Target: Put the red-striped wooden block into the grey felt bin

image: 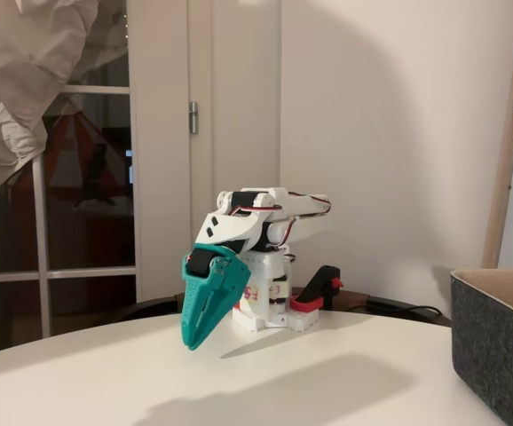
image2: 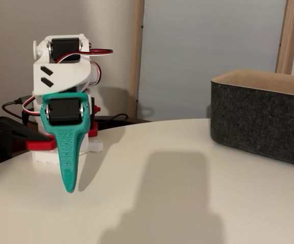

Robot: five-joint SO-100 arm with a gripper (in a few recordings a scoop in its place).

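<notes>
Arm folded over my white base, my teal gripper (image: 192, 342) pointing down at the white round table (image: 265, 382), tip just above the surface; in the other fixed view it hangs the same way (image2: 69, 187). Jaws together, nothing between them. The grey felt bin (image: 498, 355) sits at the table's right edge, well apart from me; its pale beige inner wall shows at the rim (image2: 261, 119). A black and red clamp (image: 317, 293) sits beside my base.
</notes>
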